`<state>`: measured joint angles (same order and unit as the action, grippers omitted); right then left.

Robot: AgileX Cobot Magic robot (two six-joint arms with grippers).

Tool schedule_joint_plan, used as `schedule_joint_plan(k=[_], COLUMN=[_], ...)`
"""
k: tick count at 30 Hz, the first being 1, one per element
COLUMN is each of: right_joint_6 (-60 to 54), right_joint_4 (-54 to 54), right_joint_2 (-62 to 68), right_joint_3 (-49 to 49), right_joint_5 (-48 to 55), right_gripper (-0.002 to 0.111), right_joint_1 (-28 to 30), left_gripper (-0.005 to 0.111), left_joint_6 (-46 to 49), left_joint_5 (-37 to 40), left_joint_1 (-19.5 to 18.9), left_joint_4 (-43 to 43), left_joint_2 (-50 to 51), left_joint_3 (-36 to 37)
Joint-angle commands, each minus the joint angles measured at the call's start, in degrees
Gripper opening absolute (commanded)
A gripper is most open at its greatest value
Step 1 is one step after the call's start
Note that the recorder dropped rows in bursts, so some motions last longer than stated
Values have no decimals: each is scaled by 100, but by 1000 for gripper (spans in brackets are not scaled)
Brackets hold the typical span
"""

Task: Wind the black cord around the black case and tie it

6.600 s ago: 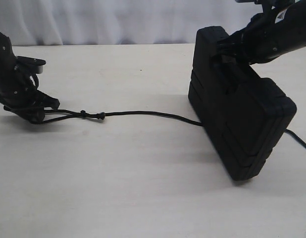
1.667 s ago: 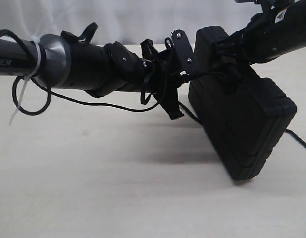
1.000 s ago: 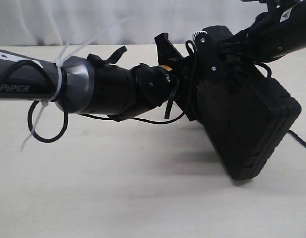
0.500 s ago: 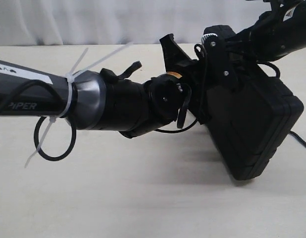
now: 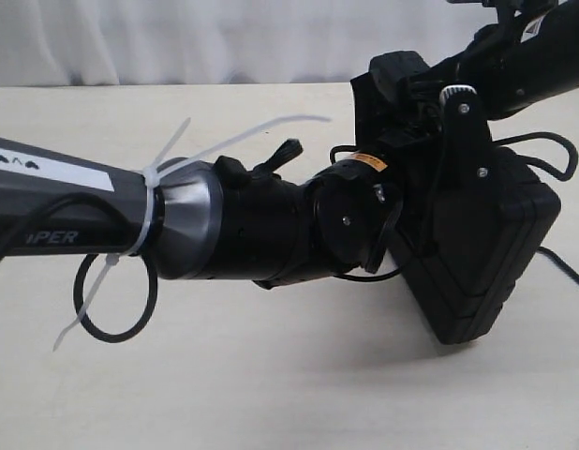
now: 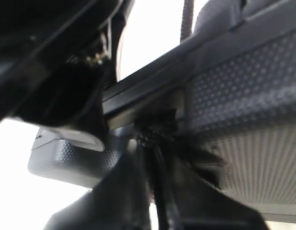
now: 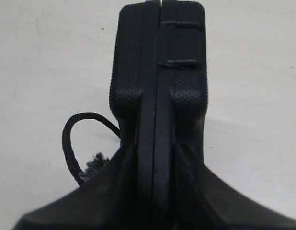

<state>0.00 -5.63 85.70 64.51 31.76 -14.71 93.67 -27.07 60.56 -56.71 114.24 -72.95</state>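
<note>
The black case (image 5: 477,253) stands on edge on the table, tilted. My right gripper (image 5: 428,89) is shut on its top rim; in the right wrist view the fingers (image 7: 131,163) clamp the case's ribbed edge (image 7: 157,72). My left gripper (image 5: 472,159) reaches across the case's upper face, shut on the black cord (image 6: 160,187) just below a knot (image 6: 155,132), close against the case's dotted face (image 6: 244,96). Cord arcs beyond the case (image 5: 542,142) and trails onto the table (image 5: 561,261). A cord loop (image 7: 69,139) with a frayed end lies beside the case.
The left arm's thick grey and black forearm (image 5: 177,230) spans the table's middle, with white zip ties and a glossy cable loop (image 5: 111,309) hanging under it. A white curtain (image 5: 177,37) backs the pale table (image 5: 224,394).
My left arm has swung right, from the table's left side to over the case's face, carrying the cord's knotted end. The right gripper and the case have stayed put.
</note>
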Motion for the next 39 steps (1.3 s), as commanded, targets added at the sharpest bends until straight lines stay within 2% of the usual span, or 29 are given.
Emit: schedule_joint_plan(k=[1, 4, 8, 10, 11, 14, 18, 20, 25, 26, 27, 28, 29, 30, 31, 33, 34, 35, 37, 39], right_joint_6=[-39, -39, -39, -39, -39, -65, -87, -194, -343, -385, -175, 1001, 1331, 1536, 1573, 377, -503, -976, -1725, -1859], right_joint_4=[-118, -118, -118, -118, -118, -118, -118, -100, -100, 0, 596, 1632, 1939, 2102, 1857, 32, -1092, -1678, -2587, -2732], right_joint_2=[-58, -58, -58, -58, -58, -58, -150, -274, -197, -26, 80, 63, 34, 23, 77, 482, 748, 917, 1326, 1677], right_joint_3=[46, 46, 46, 46, 46, 46, 129, 229, 278, 278, 306, 401, 472, 499, 499, 462, 462, 462, 482, 482], right_joint_5=[-280, -301, -316, -339, -339, -273, -139, -13, 412, 447, 173, 52, 64, 41, 7, 29, 156, 247, 440, 425], right_gripper=[4, 4, 4, 8, 11, 34, 52, 55, 54, 54, 54, 53, 53, 53, 53, 53, 53, 53, 53, 53], right_joint_1=[-12, -12, -12, -12, -12, -12, -12, -12, -12, 1, 71, 372, 594, 1189, 1544, 2561, 2956, 3218, 3723, 4116], left_gripper=[2, 18, 55, 66, 66, 66, 62, 62, 62, 62, 62, 62, 62, 62, 62, 62, 62, 62, 62, 62], left_joint_6=[-47, -47, -74, -49, -39, -39, -25, -26, -26, -26, -11, 131, 239, 405, 475, 541, 549, 549, 727, 994], left_joint_5=[-82, -44, -222, -353, -328, -51, -98, -98, -98, -111, -111, -108, -186, -386, -417, -495, -498, -507, -507, -474], left_joint_1=[30, 30, 30, 30, 30, 30, 30, 30, 30, 30, 17, 17, 8, 8, 8, 8, 4, -35, -189, -420], left_joint_4=[42, 42, -104, -301, -314, -402, -654, -654, -703, -733, -804, -1018, -1158, -1305, -1305, -1337, -1565, -1766, -2272, -2832], left_joint_2=[-64, -64, -64, -64, -64, -64, -64, -64, -64, -64, -64, -64, -64, -64, -64, -64, -64, -64, -64, -64], left_joint_3=[-45, -45, -45, -45, -45, -45, -45, -45, -45, -45, -45, -45, -45, -45, -45, -45, -45, -45, -45, -45])
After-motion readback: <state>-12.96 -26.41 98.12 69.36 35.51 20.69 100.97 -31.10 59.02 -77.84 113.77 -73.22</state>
